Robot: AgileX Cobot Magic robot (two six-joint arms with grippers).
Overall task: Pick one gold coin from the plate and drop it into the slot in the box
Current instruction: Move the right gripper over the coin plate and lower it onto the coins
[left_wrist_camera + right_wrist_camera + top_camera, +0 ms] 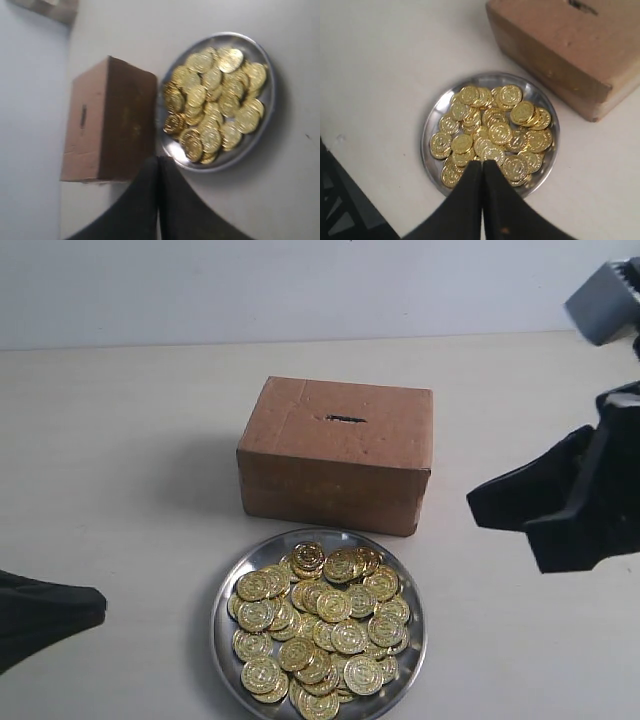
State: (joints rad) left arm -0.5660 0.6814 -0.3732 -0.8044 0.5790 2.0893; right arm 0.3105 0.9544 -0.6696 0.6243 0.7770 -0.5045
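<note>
The brown cardboard box (338,455) stands mid-table, its dark slot (345,419) in the top face. In front of it the silver plate (216,625) holds a heap of gold coins (320,625). My left gripper (100,606) is shut and low at the left, apart from the plate. In its wrist view the left gripper (159,160) points between the box (107,120) and the plate (250,147). My right gripper (498,517) hangs shut to the right of the box. The right gripper (482,164) shows over the plate (436,111) and coins (495,132), with nothing seen between its fingers.
A grey part of my right arm shows above the table's far right corner. A dark frame (340,210) lies off the table edge in the right wrist view. The box (560,45) stands close behind the plate.
</note>
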